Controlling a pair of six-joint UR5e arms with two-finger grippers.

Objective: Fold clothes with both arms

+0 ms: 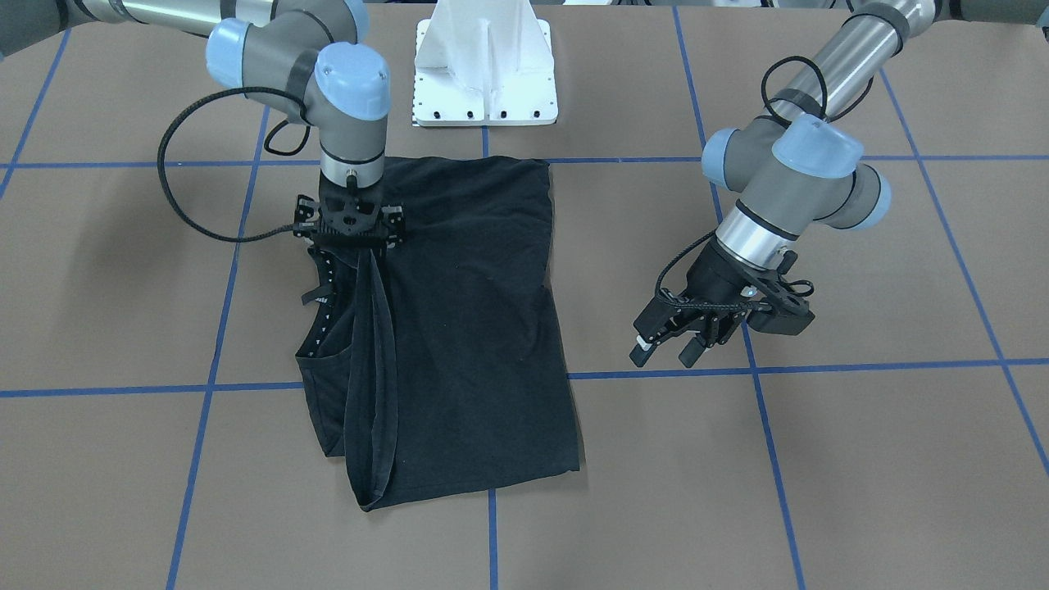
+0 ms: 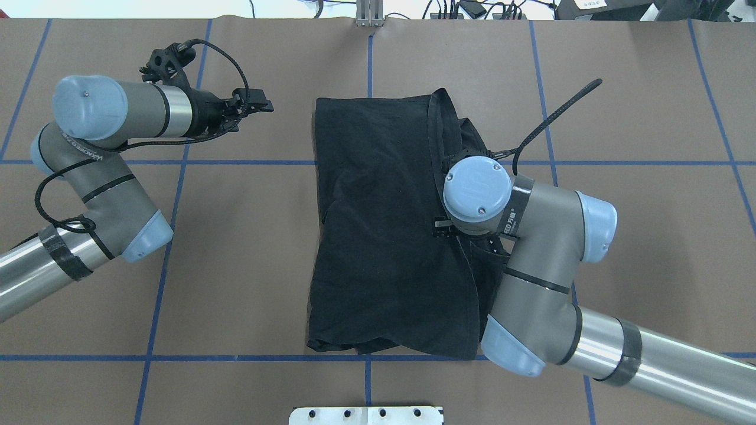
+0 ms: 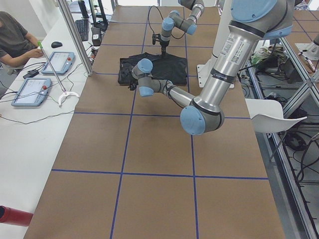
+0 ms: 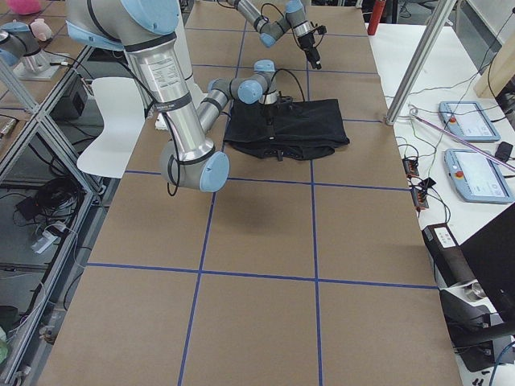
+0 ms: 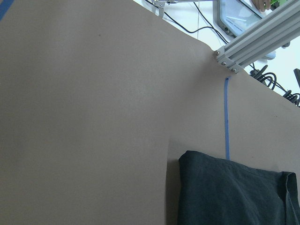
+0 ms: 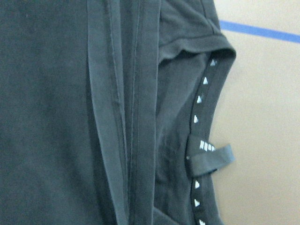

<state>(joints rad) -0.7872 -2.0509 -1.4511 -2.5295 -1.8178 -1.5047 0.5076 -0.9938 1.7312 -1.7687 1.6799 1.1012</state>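
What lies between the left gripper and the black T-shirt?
Nothing. In the overhead view, only bare brown table separates the open left gripper from the T-shirt.

T-shirt [image 1: 475,328]: black throughout, with hems and folds the same black.
Neck tape [image 6: 202,98]: black, with a row of small white triangles.
Hanger loop [image 6: 211,158]: dark grey-black, with short white bars at its root.
Counter [image 1: 819,492]: flat brown, ruled into large squares by blue lines.
Left arm [image 1: 787,188], right arm [image 1: 328,90]: silver-grey tubes, darker grey joints, light blue caps, black bands.
Left gripper [image 1: 664,354], right gripper [image 1: 354,238]: black, with black cables.
Base block [image 1: 483,82]: white, with dark dots along its edge.
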